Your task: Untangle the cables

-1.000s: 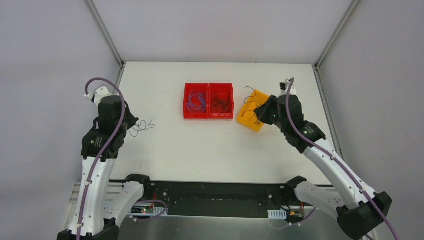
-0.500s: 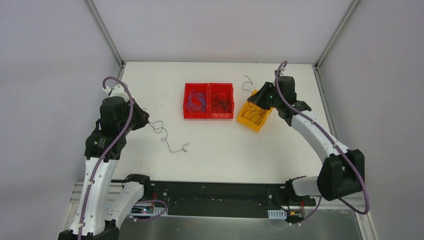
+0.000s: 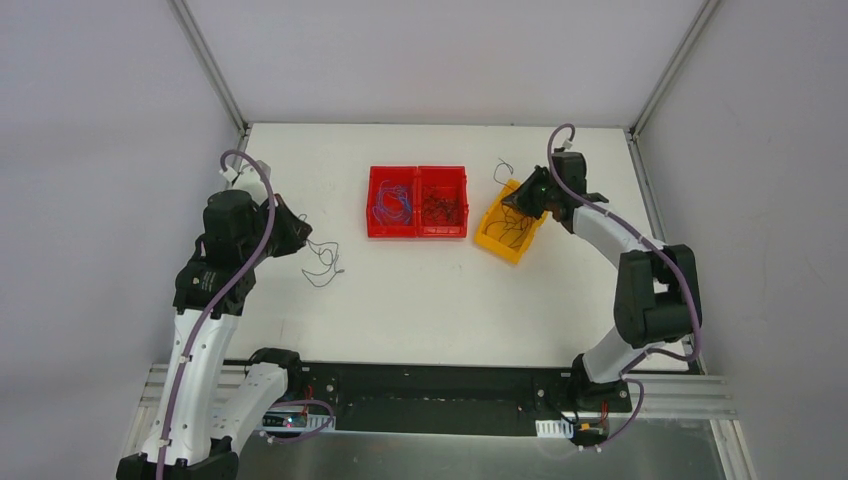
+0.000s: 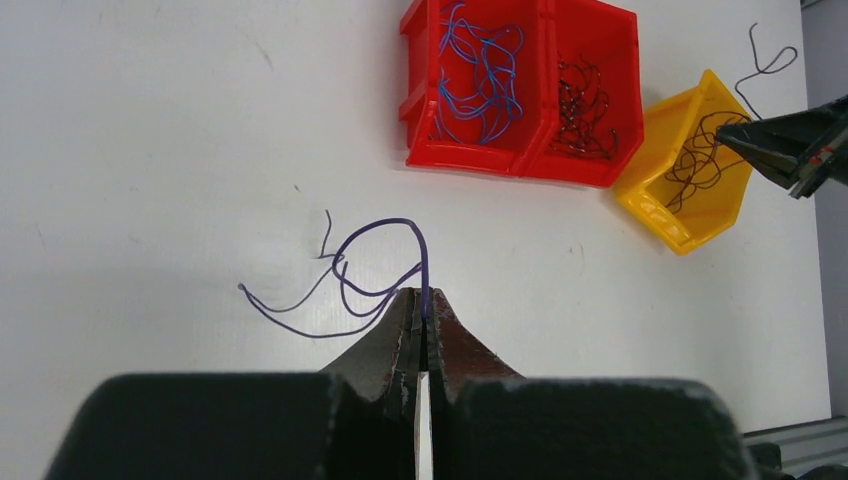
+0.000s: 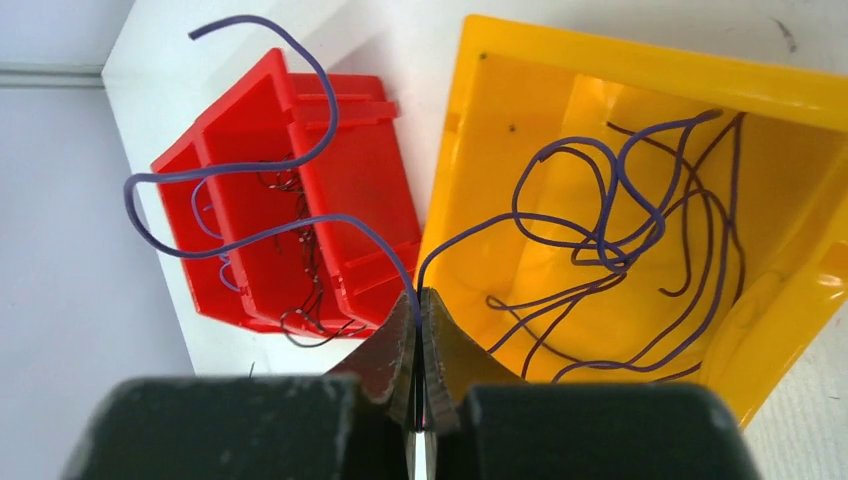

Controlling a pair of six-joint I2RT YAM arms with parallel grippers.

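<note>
Slackened, the cable (image 4: 390, 222) loops rightward from the clamped left gripper (image 4: 424, 298).

In the left wrist view the stretch of the violet wire (image 4: 385, 222) pinched by the left gripper (image 4: 422, 300) is hidden between its closed fingers, and the right gripper (image 4: 728, 131) is cut off by the right edge. In the right wrist view the curled wire (image 5: 300, 220) vanishes into the closed right gripper; the yellow bin (image 5: 640, 70) runs off the right edge, and its wire tangle (image 5: 600, 240) cannot be counted. From above, the red bin's (image 3: 417, 232) dark wires (image 3: 441, 206) are too small to separate.
</note>
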